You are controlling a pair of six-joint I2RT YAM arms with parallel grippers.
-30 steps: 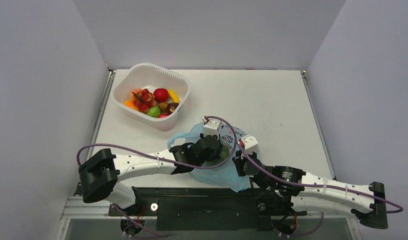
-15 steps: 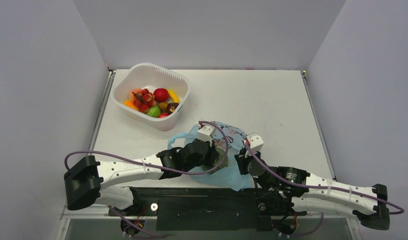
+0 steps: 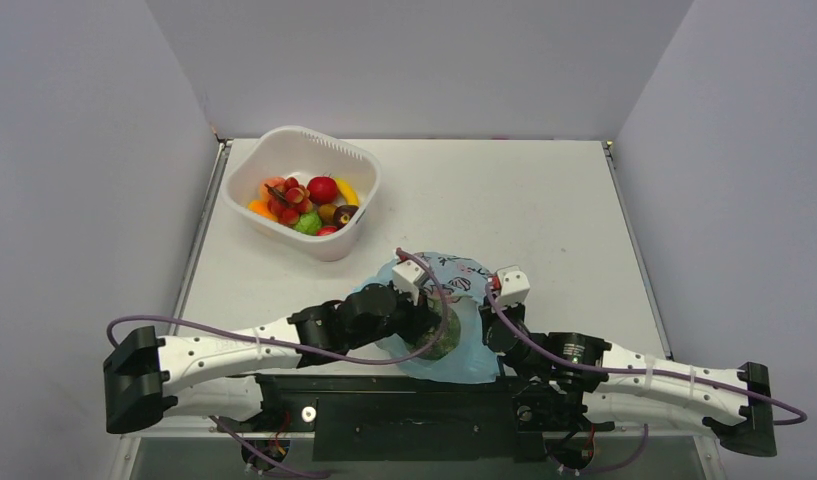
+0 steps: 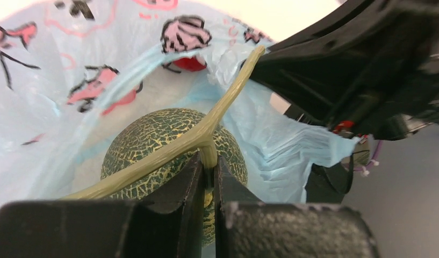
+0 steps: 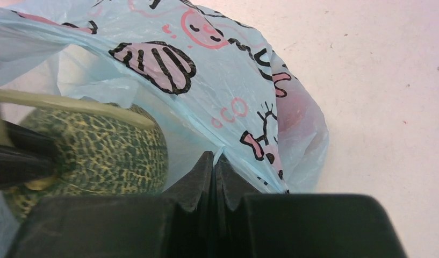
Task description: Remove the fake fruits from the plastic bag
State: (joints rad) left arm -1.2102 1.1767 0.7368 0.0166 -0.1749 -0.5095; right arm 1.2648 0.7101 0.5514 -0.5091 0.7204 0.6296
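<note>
The light-blue plastic bag (image 3: 471, 350) with pink-and-dark prints lies near the table's front edge. A dark green netted gourd (image 3: 442, 335) sits in its open mouth. My left gripper (image 4: 207, 164) is shut on the gourd's pale stem (image 4: 228, 102), with the gourd (image 4: 147, 134) just beyond the fingers. My right gripper (image 5: 214, 161) is shut on the bag's rim (image 5: 217, 80), right of the gourd (image 5: 109, 156). A red fruit (image 5: 297, 113) shows faintly through the film deeper in the bag, and also in the left wrist view (image 4: 189, 63).
A white tub (image 3: 284, 140) at the back left holds several small toy fruits. The right arm's black body (image 4: 367, 70) is close beside the left gripper. Bare white table (image 3: 544, 200) lies behind the bag.
My left gripper has drawn back toward the near edge with the gourd by its stem. The bag has shifted and spread; my right gripper kept its hold on the rim.
</note>
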